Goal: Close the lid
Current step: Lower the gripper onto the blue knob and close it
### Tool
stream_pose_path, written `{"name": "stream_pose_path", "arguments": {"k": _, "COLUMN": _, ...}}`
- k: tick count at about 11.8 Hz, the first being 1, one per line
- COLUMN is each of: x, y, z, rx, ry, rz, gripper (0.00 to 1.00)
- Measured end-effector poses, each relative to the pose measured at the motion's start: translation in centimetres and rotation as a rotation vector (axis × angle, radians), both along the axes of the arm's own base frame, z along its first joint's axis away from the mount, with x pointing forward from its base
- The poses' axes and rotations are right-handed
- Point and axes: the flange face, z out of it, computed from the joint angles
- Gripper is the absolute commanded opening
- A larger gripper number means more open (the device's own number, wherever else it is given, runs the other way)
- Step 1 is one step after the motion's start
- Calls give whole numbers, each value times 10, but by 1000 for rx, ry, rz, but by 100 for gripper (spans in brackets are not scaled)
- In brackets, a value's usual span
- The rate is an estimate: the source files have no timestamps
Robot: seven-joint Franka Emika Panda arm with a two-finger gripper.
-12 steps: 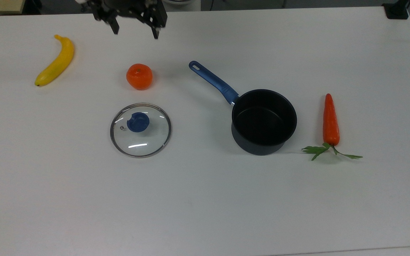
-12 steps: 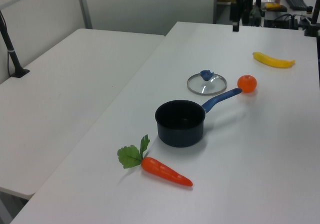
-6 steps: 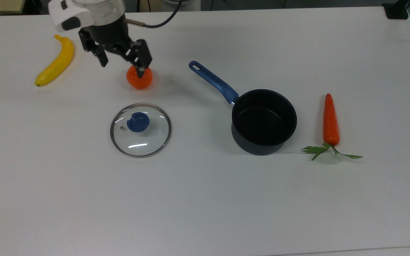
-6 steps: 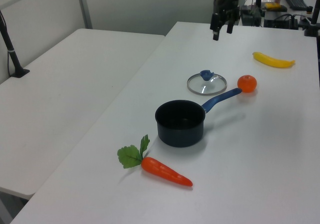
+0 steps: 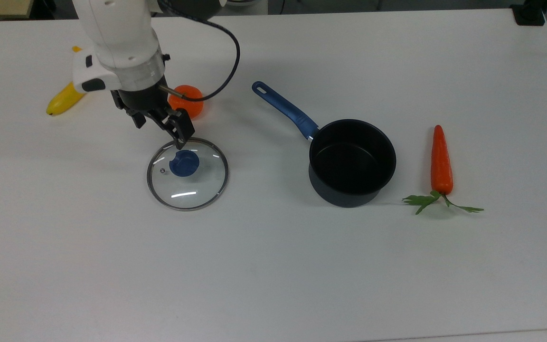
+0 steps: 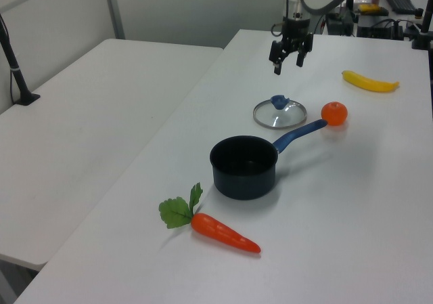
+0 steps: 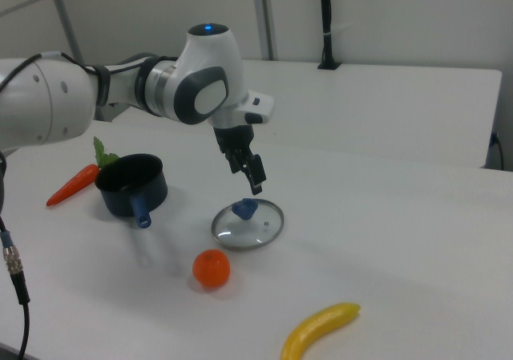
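lid (image 5: 187,174): round clear glass, metal rim, blue knob, flat on table | hand (image 5: 159,131): fingers apart, empty, above it

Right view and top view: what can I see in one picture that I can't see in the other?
From the right view: the side of the arm with a blue light on top, the air between its open jaws and the lid's blue knob, and the middle of the banana. From the top view: the saucepan's empty inside, and the carrot with all its green leaves. Both: the lid lying flat on the white table, off the saucepan, with the orange nearby.
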Motion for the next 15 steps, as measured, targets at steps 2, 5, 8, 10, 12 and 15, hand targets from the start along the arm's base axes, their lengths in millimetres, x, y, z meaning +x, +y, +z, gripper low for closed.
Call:
{"name": "stream_pose_path", "arguments": {"k": 2, "x": 5, "y": 7, "z": -20, "rx": -44, "ry": 23, "rz": -13, "gripper": 100}}
{"name": "stream_pose_path", "arguments": {"k": 5, "x": 12, "y": 21, "z": -51, "rx": -69, "ry": 48, "rz": 1, "gripper": 100}}
{"name": "stream_pose_path", "arguments": {"k": 8, "x": 18, "y": 28, "z": -69, "rx": -71, "ry": 33, "rz": 4, "gripper": 100}}
{"name": "stream_pose_path", "arguments": {"k": 10, "x": 21, "y": 29, "z": -74, "rx": -70, "ry": 17, "rz": -14, "gripper": 100}}
{"name": "stream_pose_path", "arguments": {"k": 12, "x": 22, "y": 33, "z": -75, "rx": -69, "ry": 18, "rz": -11, "gripper": 100}}
{"name": "stream_pose_path", "arguments": {"k": 15, "x": 22, "y": 36, "z": -80, "rx": -78, "ry": 25, "rz": -2, "gripper": 94}}
